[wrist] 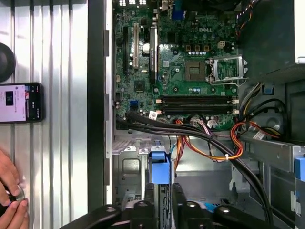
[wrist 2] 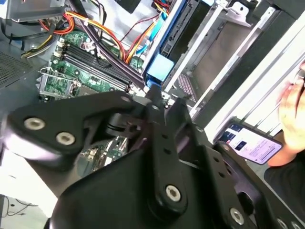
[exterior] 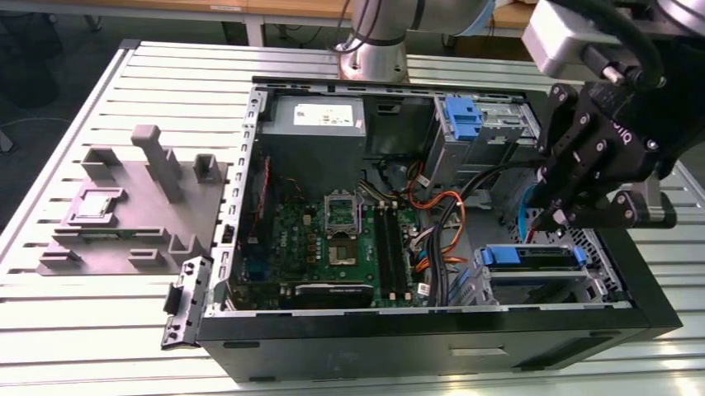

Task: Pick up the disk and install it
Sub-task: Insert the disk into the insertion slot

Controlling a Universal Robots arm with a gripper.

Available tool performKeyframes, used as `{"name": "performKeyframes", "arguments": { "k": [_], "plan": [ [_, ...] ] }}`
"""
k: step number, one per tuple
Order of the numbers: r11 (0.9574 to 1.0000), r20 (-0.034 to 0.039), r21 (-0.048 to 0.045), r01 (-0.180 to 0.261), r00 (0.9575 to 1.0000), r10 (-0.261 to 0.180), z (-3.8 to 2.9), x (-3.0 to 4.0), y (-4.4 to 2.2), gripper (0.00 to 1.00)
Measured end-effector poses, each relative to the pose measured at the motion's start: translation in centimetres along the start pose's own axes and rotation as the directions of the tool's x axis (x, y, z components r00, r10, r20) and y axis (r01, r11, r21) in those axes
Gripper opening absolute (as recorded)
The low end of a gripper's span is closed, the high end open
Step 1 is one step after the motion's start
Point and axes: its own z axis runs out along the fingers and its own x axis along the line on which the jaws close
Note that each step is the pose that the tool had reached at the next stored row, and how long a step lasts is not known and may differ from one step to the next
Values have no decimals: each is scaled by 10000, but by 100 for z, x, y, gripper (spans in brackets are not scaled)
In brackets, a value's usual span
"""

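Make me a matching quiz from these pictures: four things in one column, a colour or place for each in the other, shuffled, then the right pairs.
Things:
1. holder block
2. motherboard
3. phone
4. tool

Descriptions:
A. green, inside the computer case
B. black, over the case at the exterior view's right
C. grey, outside the case at the exterior view's left
D. screen lit, lying flat on the slatted table

Pairs: 1-C, 2-A, 3-D, 4-B
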Motion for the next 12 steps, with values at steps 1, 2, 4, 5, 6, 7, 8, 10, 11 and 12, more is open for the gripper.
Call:
{"name": "performKeyframes", "arguments": {
  "k": [1, 2, 4, 5, 6, 7, 8, 10, 11, 12],
  "plan": [
    [10000, 0, 2, 1, 10000, -1, 19, 0, -1, 30],
    [10000, 0, 7, -1, 10000, 1, 37, 1, -1, 24],
    [10000, -4, 27, 0, 10000, 0, 70, 2, -2, 18],
    [10000, -5, 38, 1, 10000, -1, 87, 2, -2, 13],
    [10000, -7, 46, 1, 10000, -1, 104, 2, -3, 10],
    [10000, -8, 50, 1, 10000, -1, 122, 3, -3, 10],
    [10000, -9, 54, 1, 10000, -1, 141, 3, -3, 10],
    [10000, -6, 61, 2, 10000, -2, 178, 4, -4, 10],
    [10000, -5, 65, 2, 10000, -2, 196, 4, -5, 10],
    [10000, -6, 69, 2, 10000, -2, 214, 5, -5, 10]
  ]
}}
